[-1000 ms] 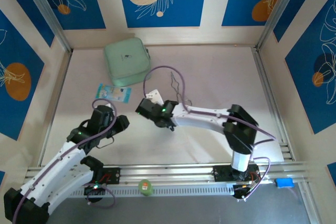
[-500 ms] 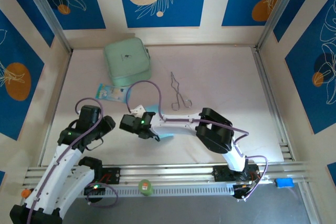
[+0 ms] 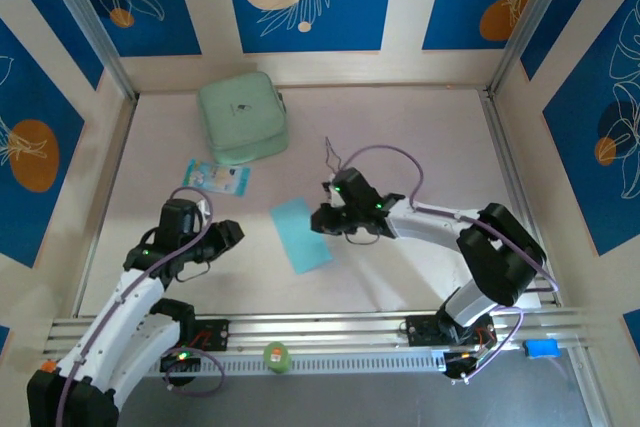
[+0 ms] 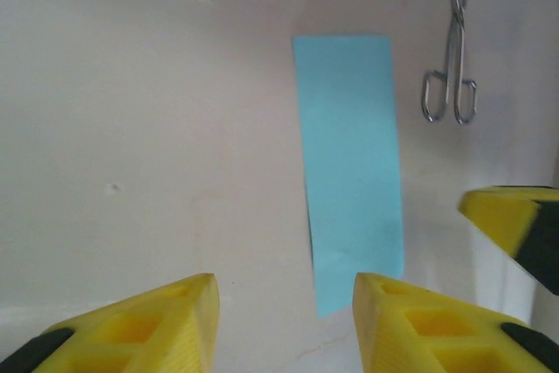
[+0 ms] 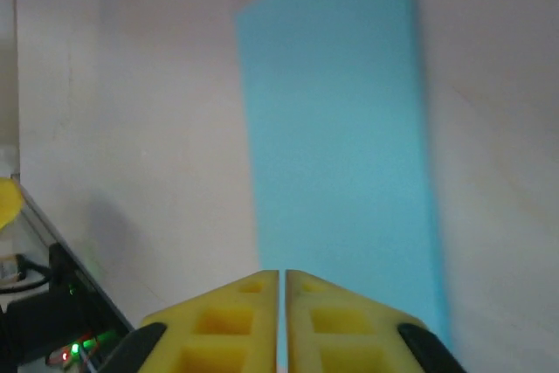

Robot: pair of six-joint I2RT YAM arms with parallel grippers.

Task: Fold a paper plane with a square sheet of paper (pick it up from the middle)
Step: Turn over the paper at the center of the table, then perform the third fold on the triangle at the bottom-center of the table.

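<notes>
Sheet: the sheet of paper (image 3: 300, 234) lies flat on the table (image 3: 420, 137) just toward 6 o'clock of its middle, doubled into a narrow cyan strip
Right gripper: the right gripper (image 5: 281, 290) is clenched, fingers pressed together with nothing between them, its tips at the strip's 2 o'clock edge; whether they touch the paper I cannot tell
Left gripper: the left gripper (image 4: 284, 290) is released and empty, jaws apart, at the strip's 9 o'clock and clear of it, the strip's short end lying ahead of its fingers
Neighbours: metal tongs (image 4: 452, 85) near 1 o'clock of the strip, mint-green case (image 3: 243, 119) at 11 o'clock, printed packet (image 3: 217, 177) at 10 o'clock, all apart from it
Stage: probably the half fold is made and the nose folds are not
Risk, sliding: a closed tip pushing sideways would likely skate the light strip over the smooth table and skew the crease
Risk, springing: with no finger holding it down, the upper layer may lift open
Risk, pickup: open jaws closing on flat paper may crumple it or catch one layer only
</notes>
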